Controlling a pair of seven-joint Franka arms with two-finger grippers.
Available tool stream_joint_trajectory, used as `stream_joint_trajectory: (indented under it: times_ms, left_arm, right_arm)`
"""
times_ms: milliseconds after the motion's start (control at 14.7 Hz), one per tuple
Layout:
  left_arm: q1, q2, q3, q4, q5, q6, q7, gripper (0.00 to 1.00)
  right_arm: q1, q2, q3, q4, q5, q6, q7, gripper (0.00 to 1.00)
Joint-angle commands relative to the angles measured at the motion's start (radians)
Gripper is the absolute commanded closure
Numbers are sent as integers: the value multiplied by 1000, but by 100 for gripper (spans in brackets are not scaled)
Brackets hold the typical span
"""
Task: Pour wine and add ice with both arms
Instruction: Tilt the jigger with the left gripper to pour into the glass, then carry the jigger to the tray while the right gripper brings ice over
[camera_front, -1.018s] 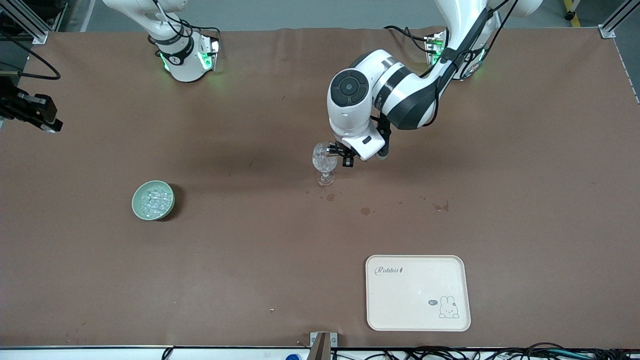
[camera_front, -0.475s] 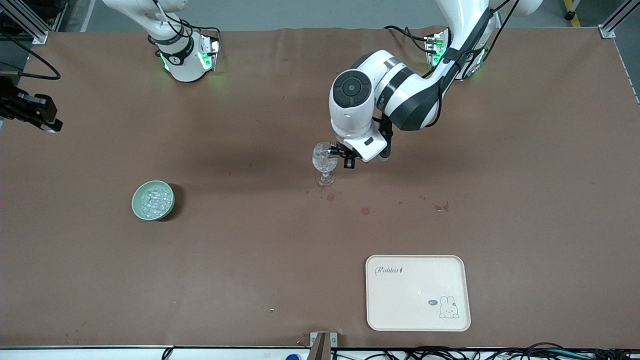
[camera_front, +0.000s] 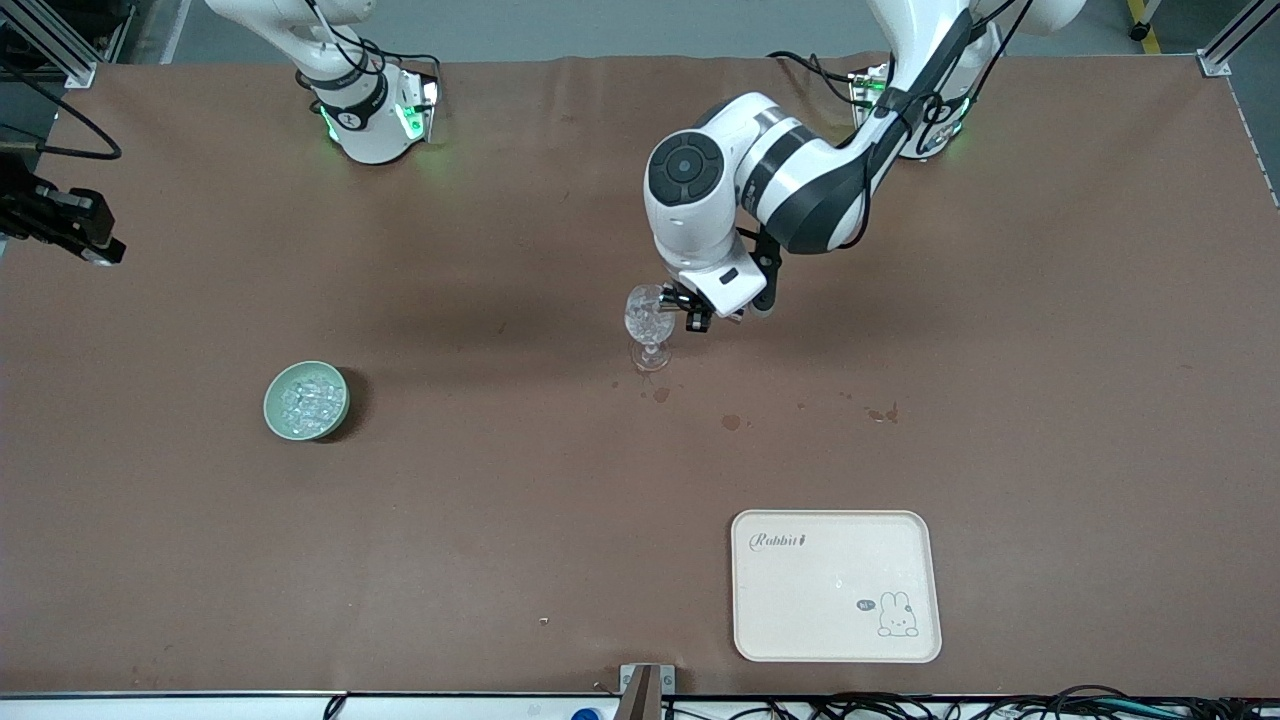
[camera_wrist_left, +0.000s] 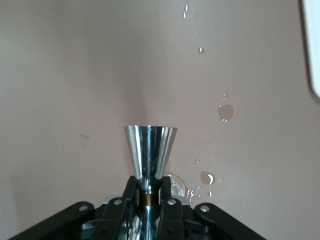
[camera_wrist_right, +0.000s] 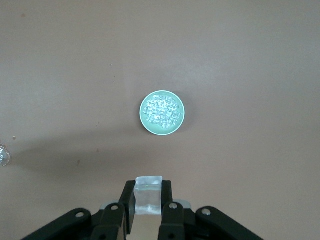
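Observation:
My left gripper (camera_front: 690, 315) is shut on the narrow waist of a shiny metal jigger (camera_wrist_left: 149, 150), level with the bowl of the cut-pattern stemmed glass (camera_front: 648, 318) at mid-table. In the left wrist view the left gripper (camera_wrist_left: 149, 192) points down at the table, with the glass's foot (camera_wrist_left: 176, 186) just beside it. My right gripper (camera_wrist_right: 148, 192) is shut on one clear ice cube (camera_wrist_right: 149, 197), high over the table beside the pale green bowl (camera_wrist_right: 142, 113) of ice (camera_wrist_right: 161, 112). That hand is at the left edge of the front view. Wine is out of view.
The green bowl (camera_front: 270, 405) sits toward the right arm's end of the table. A cream rabbit tray (camera_front: 835, 585) lies near the front camera. Wet spots (camera_front: 731, 422) mark the brown cloth by the glass. My right gripper (camera_front: 60, 225) juts in at the table's edge.
The left arm's wrist and forearm have shifted slightly toward the bases and the right arm's end. Its gripper with the jigger stays at the glass. Bowl and tray are unmoved.

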Motion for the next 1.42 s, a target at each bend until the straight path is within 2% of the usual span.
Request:
stream_joint_trajectory:
  times_ms: [0,271,611,1357]
  left_arm:
    - [-9,9,2,41,28,-50,-7,100]
    - [-43,17,11,42,63,-53,-35,100]
    - [-89,58,8,91,193,-156,-42,100]
    - [-80,63,8,150,177,-154,-39,100]
  right_arm:
    - [0,-21,7,-28,0,16,7,99]
    - [52,-15,7,-30,0,39,19,98]
    - [167,14,5,-31,0,72,69,99]
    - [195,22,7,-31,2,80,88,99]
